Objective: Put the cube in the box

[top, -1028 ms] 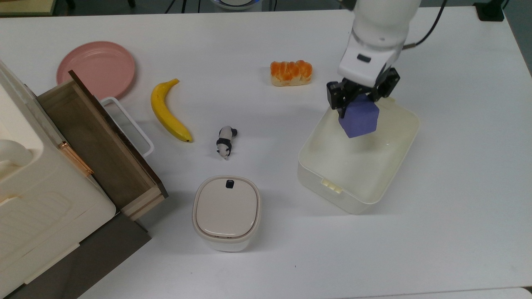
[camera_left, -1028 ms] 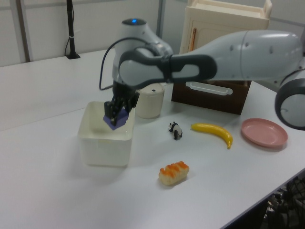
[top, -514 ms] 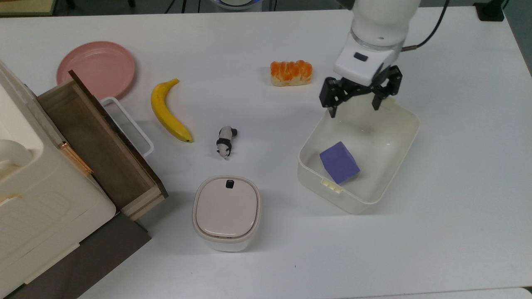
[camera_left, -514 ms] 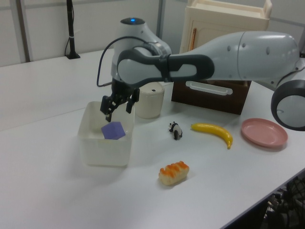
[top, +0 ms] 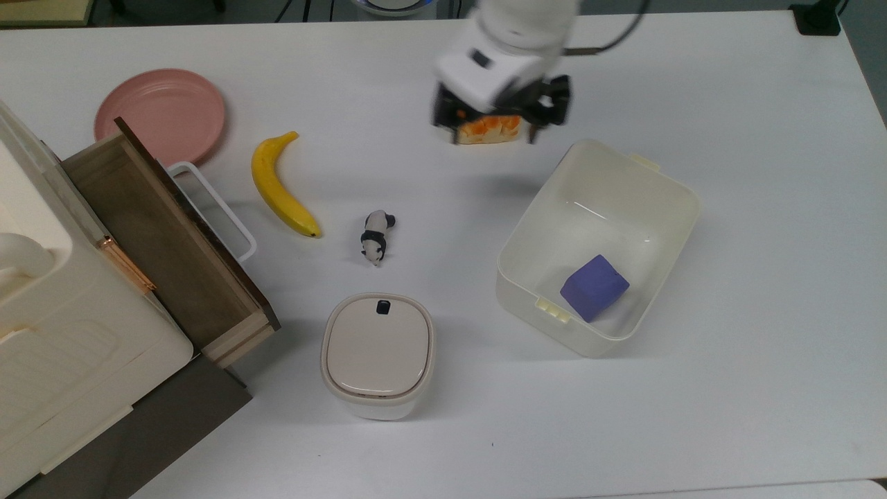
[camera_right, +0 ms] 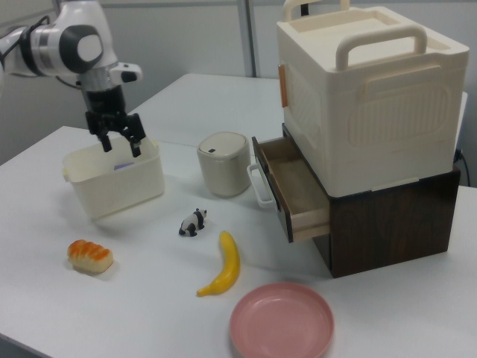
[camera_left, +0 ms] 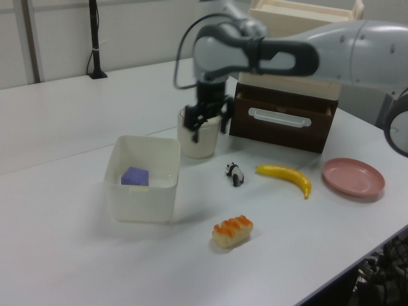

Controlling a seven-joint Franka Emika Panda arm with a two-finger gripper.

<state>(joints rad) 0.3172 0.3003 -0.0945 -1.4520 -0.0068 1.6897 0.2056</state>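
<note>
The blue-purple cube (top: 594, 287) lies on the floor of the cream-white box (top: 682, 190), near the corner toward the top view's lower right. In the left view the cube (camera_left: 135, 176) rests inside the box (camera_left: 143, 204); in the right view a trace of it shows above the box's near rim. My gripper (top: 493, 141) is open, holds nothing and hangs above the table outside the box, over the bread bun at the top view's upper left of the box. It also shows in the left view as the gripper (camera_left: 209, 125) and in the right view as the gripper (camera_right: 121, 144).
A bread bun (top: 485, 130) sits under the gripper. A banana (top: 280, 186), a toy panda (top: 375, 237), a lidded rounded container (top: 378, 350) and a pink plate (top: 161, 114) stand on the white table. An open brown drawer (top: 166, 242) juts out at the top view's left.
The gripper opened and let go of the cube, which dropped into the box and settled. The arm then moved away toward the top view's left, over the bread bun.
</note>
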